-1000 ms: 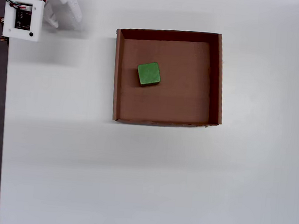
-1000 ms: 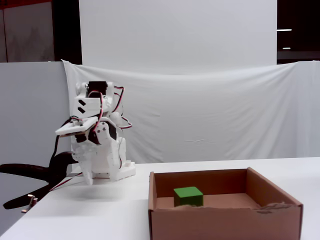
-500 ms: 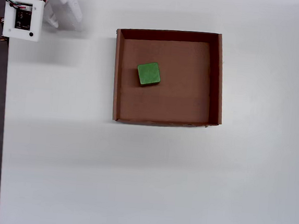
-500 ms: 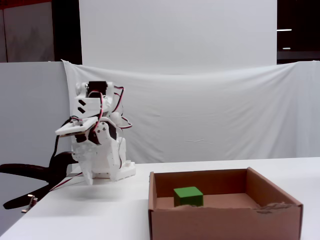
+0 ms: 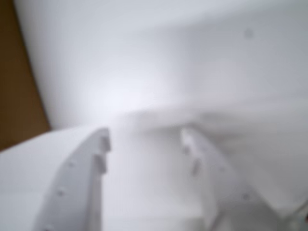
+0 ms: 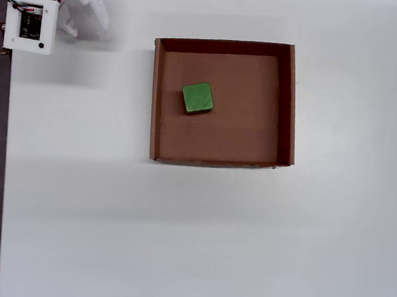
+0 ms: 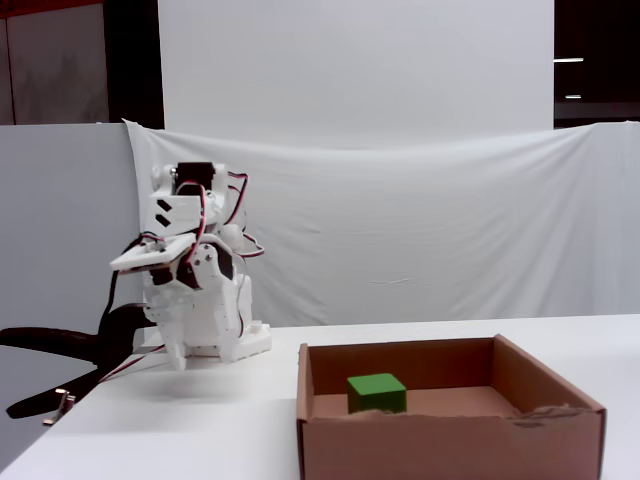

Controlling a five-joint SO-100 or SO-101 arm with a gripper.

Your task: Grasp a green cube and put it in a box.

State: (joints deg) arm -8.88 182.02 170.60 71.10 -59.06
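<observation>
In the wrist view the claw (image 5: 144, 139) comes up from the six o'clock edge, blurred by closeness, its two white fingers (image 5: 82, 183) parted with only bare white tabletop (image 5: 144, 62) in the gap between them; nothing is held, and a brown sliver at the nine o'clock edge is too blurred to name. In the overhead view the green cube (image 6: 197, 98) lies flat on the floor of the cardboard box (image 6: 290, 108), toward ten o'clock of the floor's centre and clear of all four walls, so the goal placement looks met. The arm (image 6: 40, 9) is folded at the ten o'clock corner of the tabletop (image 6: 177, 237), well apart from the box, which suits a parked pose, out of the way once the cube is delivered. In the fixed view the arm (image 7: 195, 290) sits hunched over its base at nine o'clock with the claw (image 7: 178, 358) pointing down near the tabletop, while the cube (image 7: 377, 392) rests inside the box (image 7: 450, 445), its top below the rim, so the low walls keep it from sliding out
</observation>
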